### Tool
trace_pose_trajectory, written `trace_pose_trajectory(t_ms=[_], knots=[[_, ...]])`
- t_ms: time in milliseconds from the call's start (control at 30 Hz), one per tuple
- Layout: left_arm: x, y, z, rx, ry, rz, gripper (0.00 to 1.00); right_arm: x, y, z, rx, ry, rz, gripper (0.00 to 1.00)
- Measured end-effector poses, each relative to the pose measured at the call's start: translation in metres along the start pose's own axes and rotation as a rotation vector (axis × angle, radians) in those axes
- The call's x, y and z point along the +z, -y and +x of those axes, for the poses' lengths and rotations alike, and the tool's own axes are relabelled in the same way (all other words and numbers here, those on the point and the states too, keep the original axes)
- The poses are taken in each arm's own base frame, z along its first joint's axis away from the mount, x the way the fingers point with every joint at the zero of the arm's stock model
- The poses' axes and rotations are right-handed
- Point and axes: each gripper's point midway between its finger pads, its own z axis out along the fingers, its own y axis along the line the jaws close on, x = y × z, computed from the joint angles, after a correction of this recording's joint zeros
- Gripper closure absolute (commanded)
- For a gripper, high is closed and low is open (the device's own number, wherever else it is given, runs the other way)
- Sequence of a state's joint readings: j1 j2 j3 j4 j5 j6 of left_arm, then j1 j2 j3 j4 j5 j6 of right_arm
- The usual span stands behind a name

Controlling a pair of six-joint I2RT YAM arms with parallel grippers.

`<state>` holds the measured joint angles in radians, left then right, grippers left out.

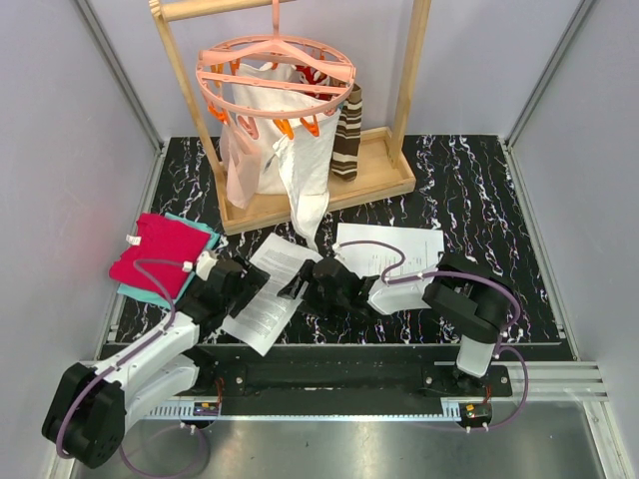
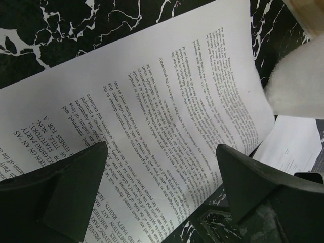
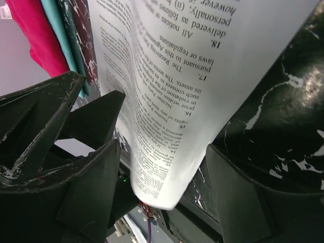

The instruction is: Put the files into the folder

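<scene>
One printed white sheet of the files [image 1: 265, 317] lies bowed between my two grippers near the front middle. A second sheet [image 1: 394, 244] lies flat to the right. My left gripper [image 1: 245, 284] is open, its fingers wide apart just above the sheet [image 2: 167, 91]. My right gripper [image 1: 305, 286] is open too, and the sheet's curled, lifted edge [image 3: 177, 76] hangs between its jaws. In the left wrist view the left gripper [image 2: 162, 149] spans the text. In the right wrist view the right gripper [image 3: 162, 152] straddles the edge. I cannot pick out the folder against the black table.
A wooden rack [image 1: 329, 190] stands at the back with a pink clip hanger [image 1: 275, 65], a white cloth bag [image 1: 260, 140] and a striped brown cloth [image 1: 347, 140]. Folded red-and-teal cloths [image 1: 160, 254] lie at the left. The cage walls are close on both sides.
</scene>
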<state>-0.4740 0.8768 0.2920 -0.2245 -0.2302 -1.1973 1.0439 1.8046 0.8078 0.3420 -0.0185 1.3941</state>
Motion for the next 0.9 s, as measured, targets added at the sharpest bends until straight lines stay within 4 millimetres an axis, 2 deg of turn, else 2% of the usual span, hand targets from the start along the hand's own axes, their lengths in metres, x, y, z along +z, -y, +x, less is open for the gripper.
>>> trace_pose_trajectory(t_ms=[300,633,900], knots=[[-0.003,0.000,0.005,-0.052,-0.014,0.037,0.01,0.002,-0.009,-0.009,-0.141,0.023,-0.050,0.10],[-0.011,0.002,0.016,-0.114,-0.063,0.100,0.02,0.010,-0.014,-0.041,-0.232,0.064,-0.094,0.08],[-0.016,0.004,0.024,-0.153,-0.108,0.119,0.02,0.017,-0.021,-0.043,-0.247,0.018,-0.141,0.11]])
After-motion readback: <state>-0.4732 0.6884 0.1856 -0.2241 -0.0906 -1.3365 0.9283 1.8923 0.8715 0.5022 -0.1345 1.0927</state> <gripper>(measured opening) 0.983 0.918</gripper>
